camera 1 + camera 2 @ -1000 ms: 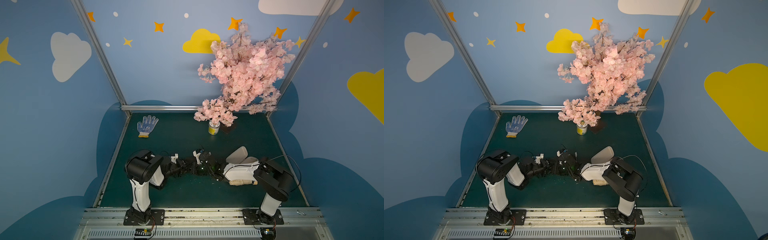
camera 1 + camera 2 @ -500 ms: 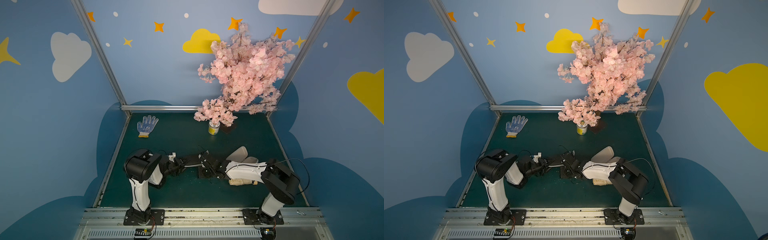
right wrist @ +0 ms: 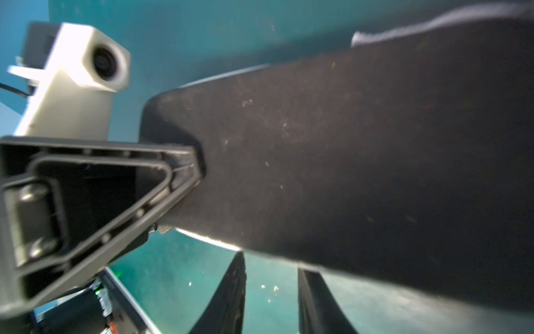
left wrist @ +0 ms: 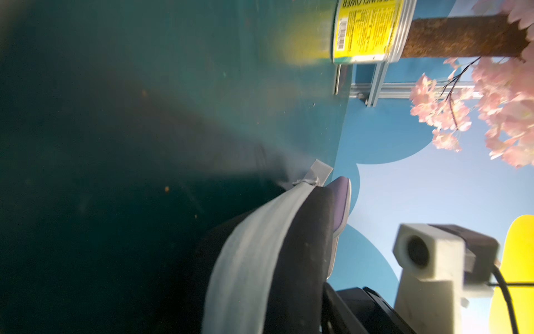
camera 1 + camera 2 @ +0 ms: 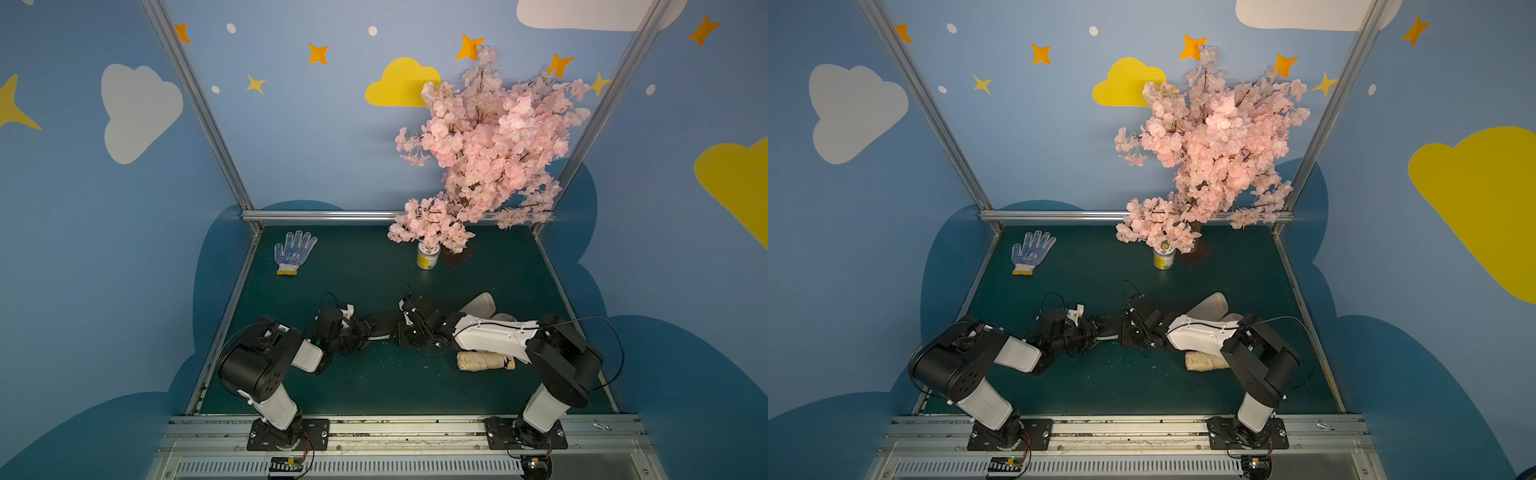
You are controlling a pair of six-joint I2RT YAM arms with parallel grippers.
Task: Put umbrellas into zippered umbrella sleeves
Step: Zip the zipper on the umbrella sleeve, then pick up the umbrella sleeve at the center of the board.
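Observation:
The black sleeve (image 5: 382,325) (image 5: 1111,322) lies low over the green mat between my two grippers. It fills the right wrist view (image 3: 346,159), and its grey zip band runs through the left wrist view (image 4: 254,260). My left gripper (image 5: 366,331) sits at one end of it; one finger (image 3: 179,170) touches the sleeve and the other is hidden. My right gripper (image 3: 271,263) is open, with bare mat between its fingers just beside the sleeve. The lavender sleeve (image 5: 482,303) (image 4: 342,202) lies open behind my right arm. The cream-yellow umbrella (image 5: 478,360) (image 5: 1204,360) lies in front of that arm.
A white dotted glove (image 5: 293,253) lies at the back left. A yellow-labelled jar (image 5: 427,257) (image 4: 370,29) stands at the back middle under the pink blossom tree (image 5: 490,145). Aluminium posts and blue walls close in the mat on three sides.
My right gripper's fingers have parted from shut. The black sleeve, bunched between the grippers a second ago, now lies stretched out between them, and my right arm has drawn back a little to the right.

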